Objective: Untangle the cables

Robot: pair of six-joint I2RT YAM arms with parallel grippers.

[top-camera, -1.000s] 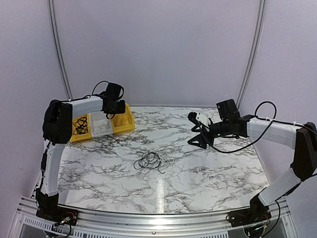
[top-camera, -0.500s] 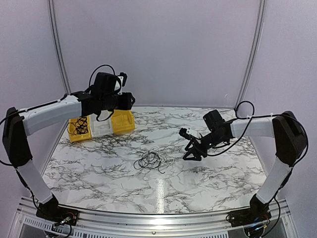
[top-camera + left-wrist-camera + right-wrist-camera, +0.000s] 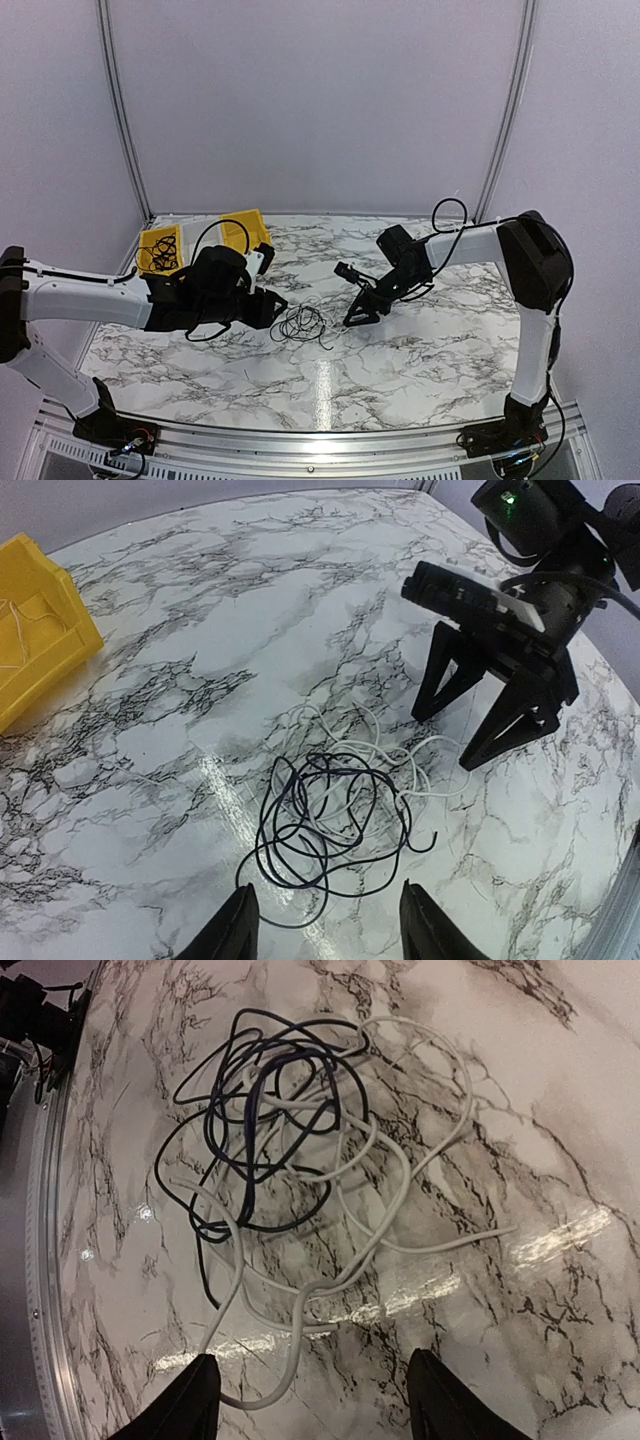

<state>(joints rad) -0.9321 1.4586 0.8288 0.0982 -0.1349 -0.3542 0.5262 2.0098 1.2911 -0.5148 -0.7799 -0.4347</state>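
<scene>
marble table (image 3: 430, 365): cables (image 3: 303, 323) tangled mid-table. left gripper (image 3: 277, 303) at their 9 o'clock, right gripper (image 3: 360, 315) at 3, both spread, empty; flanking, probably to draw loops apart.

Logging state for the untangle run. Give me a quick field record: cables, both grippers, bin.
cables: black and white wires in one tangle, lying mid-table on the marble table
left gripper: open, raised beside the tangle, holding nothing
right gripper: open, on the tangle's opposite side, holding nothing
yellow bin: far left corner, more black cable in one compartment
</scene>
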